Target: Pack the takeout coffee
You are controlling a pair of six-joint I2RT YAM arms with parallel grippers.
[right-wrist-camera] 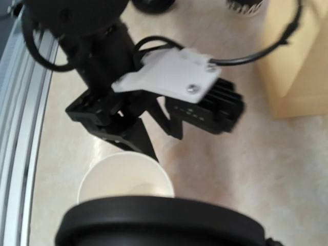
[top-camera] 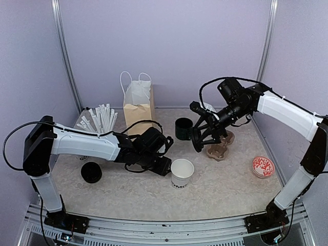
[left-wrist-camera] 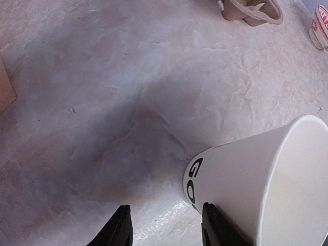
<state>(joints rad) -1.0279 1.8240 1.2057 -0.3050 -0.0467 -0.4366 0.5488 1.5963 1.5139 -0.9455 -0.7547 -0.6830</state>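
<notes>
The white paper cup (top-camera: 182, 171) stands upright and uncovered on the worktop (top-camera: 225, 189), a little forward of the middle, with black lettering low on its side. From the left wrist view it shows as a slanted cone (left-wrist-camera: 256, 179) with the letters near its base.

The left hand (top-camera: 165, 166) sits low just beside the cup on its left. Its two fingers (left-wrist-camera: 122, 228) are spread apart with nothing but bare worktop between them. One finger lies right along the cup's wall, though I cannot tell whether it touches.

The right hand (top-camera: 197, 139) hangs above and behind the cup, clasped on a black lid (right-wrist-camera: 159, 223). The lid fills the bottom of the right wrist view and hides that hand's fingers. From there the open mouth of the cup (right-wrist-camera: 125, 179) shows just beyond the lid's edge.

Close behind the right hand stands a dark green mug (top-camera: 183, 128), and to its right lies a brown cardboard cup carrier (top-camera: 219, 149). A red-and-white round container (top-camera: 263, 166) rests well off to the right. At the back stands a paper bag (top-camera: 138, 105) with white handles, a bunch of white straws (top-camera: 101, 119) to its left. A round black disc (top-camera: 91, 172) lies on the worktop near the left arm's base.
</notes>
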